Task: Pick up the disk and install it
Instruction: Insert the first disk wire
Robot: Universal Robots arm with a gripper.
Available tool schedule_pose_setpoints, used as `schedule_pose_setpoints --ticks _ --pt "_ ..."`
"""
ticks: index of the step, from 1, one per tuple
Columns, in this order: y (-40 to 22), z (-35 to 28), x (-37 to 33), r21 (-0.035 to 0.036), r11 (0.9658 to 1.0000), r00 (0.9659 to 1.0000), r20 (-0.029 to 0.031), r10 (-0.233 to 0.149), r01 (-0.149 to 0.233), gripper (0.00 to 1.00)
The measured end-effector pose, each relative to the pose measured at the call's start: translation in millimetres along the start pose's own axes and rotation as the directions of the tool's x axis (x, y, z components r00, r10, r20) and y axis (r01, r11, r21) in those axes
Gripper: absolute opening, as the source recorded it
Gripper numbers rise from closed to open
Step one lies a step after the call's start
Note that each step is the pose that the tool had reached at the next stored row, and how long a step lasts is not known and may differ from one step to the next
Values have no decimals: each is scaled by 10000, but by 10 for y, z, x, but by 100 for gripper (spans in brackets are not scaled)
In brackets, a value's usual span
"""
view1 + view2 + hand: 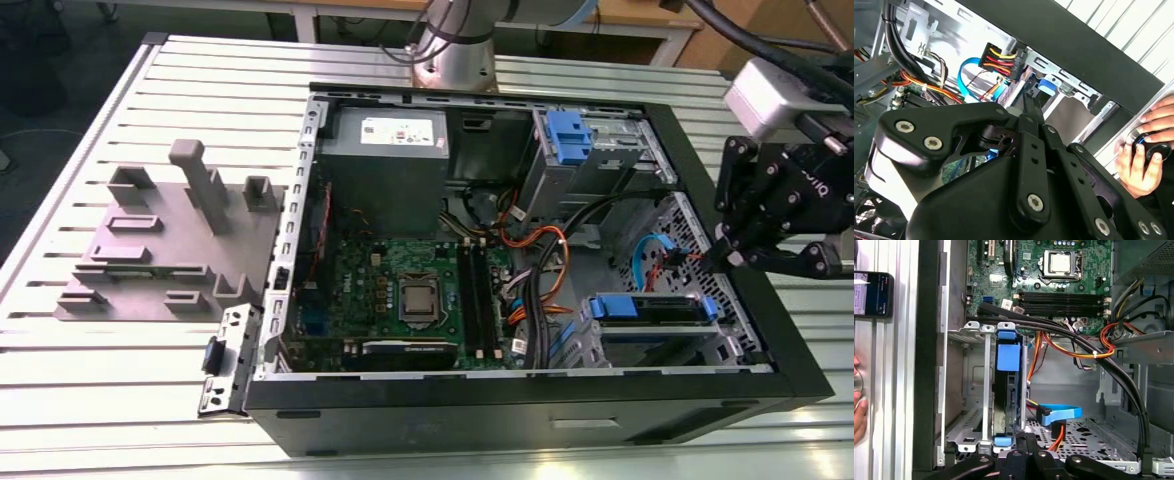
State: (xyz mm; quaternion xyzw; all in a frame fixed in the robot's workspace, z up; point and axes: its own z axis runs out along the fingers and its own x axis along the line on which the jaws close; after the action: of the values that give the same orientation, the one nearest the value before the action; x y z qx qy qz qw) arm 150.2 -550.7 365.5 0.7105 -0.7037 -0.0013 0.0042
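Exterior view: an open black computer case (534, 415) is seen lying on a ribbed metal table (80, 400). Held inside it are a green motherboard (400, 285), a grey boxy power supply (390, 150) at upper centre, bundled black and orange cables (547, 250), and a steel drive cage (654, 345) at lower right. The disk (650, 308) is seated in that cage, with a flat dark body and a blue plastic bracket at its ends. A small blue latch (567, 135) is seen on the upper-right bay. A grey moulded fixture block (160, 250) is laid on the table at the left, close beside the case. The gripper (738, 260), matte black with bolted links, is hung at the frame's right edge, over the case wall, near the cage. In the second wrist view its fingers (1027, 107) are seen pressed together with nothing pinched, tips pointed at the blue bracket. In the first wrist view the disk is shown edge-on between the cage's steel walls, with a flat blue cable (1061, 413) nearby. A person's hand (1141, 150) is seen outside the case.
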Motion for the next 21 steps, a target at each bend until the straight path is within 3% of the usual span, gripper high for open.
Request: schedule_pose_setpoints --ticks 4,8,21 --pt "-25 5 -41 -125 9999 10000 -20 0 0 11" --pt "-33 25 -61 -247 9997 9998 -189 -13 8 11" --pt "-82 35 -198 -291 9996 9998 -209 -48 42 11"
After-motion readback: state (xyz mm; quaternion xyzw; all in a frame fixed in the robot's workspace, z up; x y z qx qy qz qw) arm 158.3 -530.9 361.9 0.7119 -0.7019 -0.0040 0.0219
